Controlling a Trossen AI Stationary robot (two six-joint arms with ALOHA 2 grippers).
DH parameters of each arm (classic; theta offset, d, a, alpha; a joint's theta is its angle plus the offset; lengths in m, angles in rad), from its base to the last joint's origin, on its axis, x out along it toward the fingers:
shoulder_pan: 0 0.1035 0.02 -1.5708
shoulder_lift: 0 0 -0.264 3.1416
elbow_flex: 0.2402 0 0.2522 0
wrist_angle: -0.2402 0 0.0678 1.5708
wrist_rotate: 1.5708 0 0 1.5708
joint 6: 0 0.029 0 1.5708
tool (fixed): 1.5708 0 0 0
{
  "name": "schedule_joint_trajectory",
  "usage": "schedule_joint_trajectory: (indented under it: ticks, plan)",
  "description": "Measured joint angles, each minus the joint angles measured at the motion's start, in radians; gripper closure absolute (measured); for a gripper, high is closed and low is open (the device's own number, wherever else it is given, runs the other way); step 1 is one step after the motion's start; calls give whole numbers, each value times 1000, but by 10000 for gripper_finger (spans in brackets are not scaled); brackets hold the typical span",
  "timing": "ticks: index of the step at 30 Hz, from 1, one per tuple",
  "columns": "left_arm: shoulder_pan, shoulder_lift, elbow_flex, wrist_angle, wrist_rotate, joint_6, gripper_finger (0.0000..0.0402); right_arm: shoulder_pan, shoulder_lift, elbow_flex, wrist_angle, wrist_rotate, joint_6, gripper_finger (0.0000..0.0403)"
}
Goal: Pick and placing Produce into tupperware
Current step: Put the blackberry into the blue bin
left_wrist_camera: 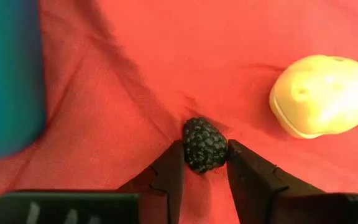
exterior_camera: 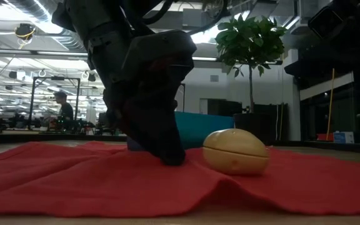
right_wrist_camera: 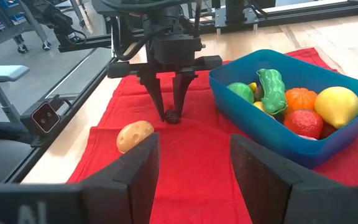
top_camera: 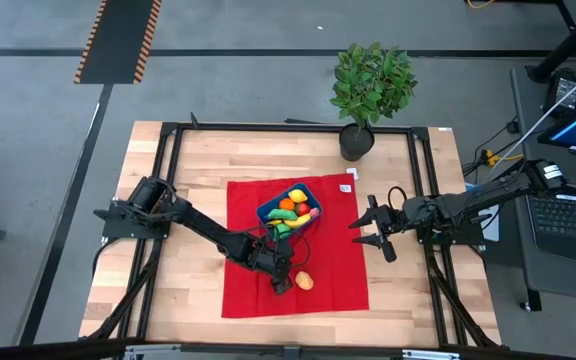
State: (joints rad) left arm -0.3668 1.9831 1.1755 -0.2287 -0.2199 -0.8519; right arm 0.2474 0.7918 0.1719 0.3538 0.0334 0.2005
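Observation:
A small dark bumpy berry (left_wrist_camera: 204,144) lies on the red cloth (top_camera: 258,280), and my left gripper (left_wrist_camera: 204,158) is closing on it. Beside the berry a pale yellow potato-shaped piece (left_wrist_camera: 322,95) rests on the cloth. The blue tupperware (right_wrist_camera: 272,134) stands on the cloth's far part and holds several pieces of produce: green, orange, red and yellow. My right gripper (top_camera: 373,228) waits open over the cloth's right edge, with nothing between its fingers. My left gripper has the dark berry between its two fingers, one fingertip (left_wrist_camera: 174,163) on each side of the berry's lower half (left_wrist_camera: 202,163). The fingers slant down from the table's left. The berry still sits on the red cloth.
A potted plant (top_camera: 370,85) stands at the table's far edge. The tupperware's wall (left_wrist_camera: 11,74) is close beside my left gripper. The cloth lies in low wrinkles (exterior_camera: 105,175) near the table's front. Bare wood (top_camera: 188,180) shows left of the cloth.

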Motion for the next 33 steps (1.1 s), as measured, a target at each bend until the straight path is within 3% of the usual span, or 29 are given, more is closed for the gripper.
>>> schedule_joint_trajectory:
  ticks: [15, 33]
  plan:
    - [0, -13, -2, -6, -2, 51, 318, 0, 0, 0, 0, 0, 0, 207]
    - [-16, -157, -1, -42, -63, 155, 325, 0, 0, 0, -8, 0, 0, 207]
